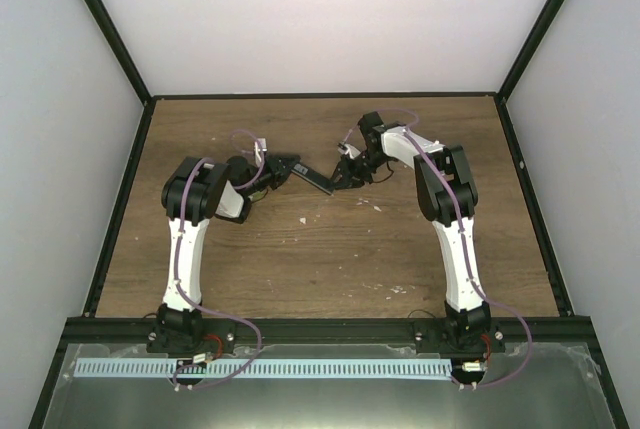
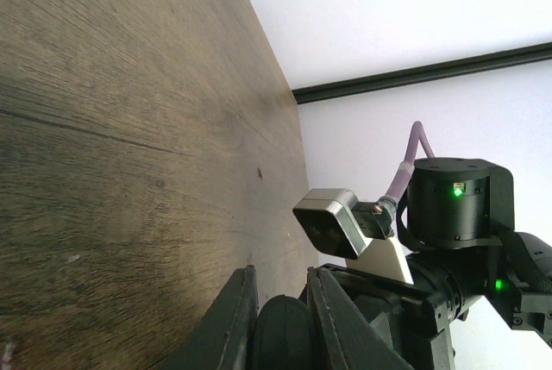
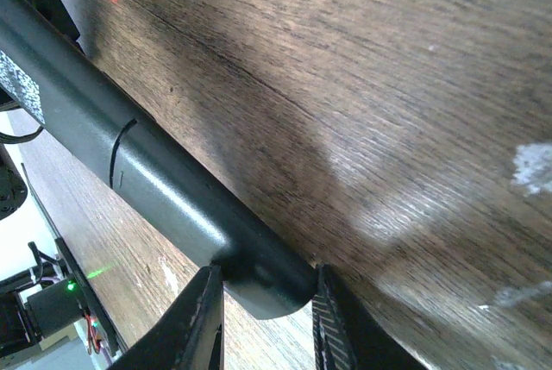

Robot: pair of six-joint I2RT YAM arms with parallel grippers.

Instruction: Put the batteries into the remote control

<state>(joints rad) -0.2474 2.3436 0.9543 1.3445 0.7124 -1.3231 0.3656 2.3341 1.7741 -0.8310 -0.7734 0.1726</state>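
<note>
Two grippers, one remote control [image 1: 316, 177], spanning between them over the far half of the wooden table [image 1: 300, 259]. Left gripper [image 1: 287, 168] clamps one end, right gripper [image 3: 266, 303] pinches the other. Batteries unseen. Recommended: level ends, no twisting, compartment side exposed.

One camera sat high behind my arms [image 1: 186, 249] and looked down at the whole table [image 1: 330, 259]. My wrist cameras were down very close to it. The right one and the top one both saw the remote [image 3: 164, 197].
</note>
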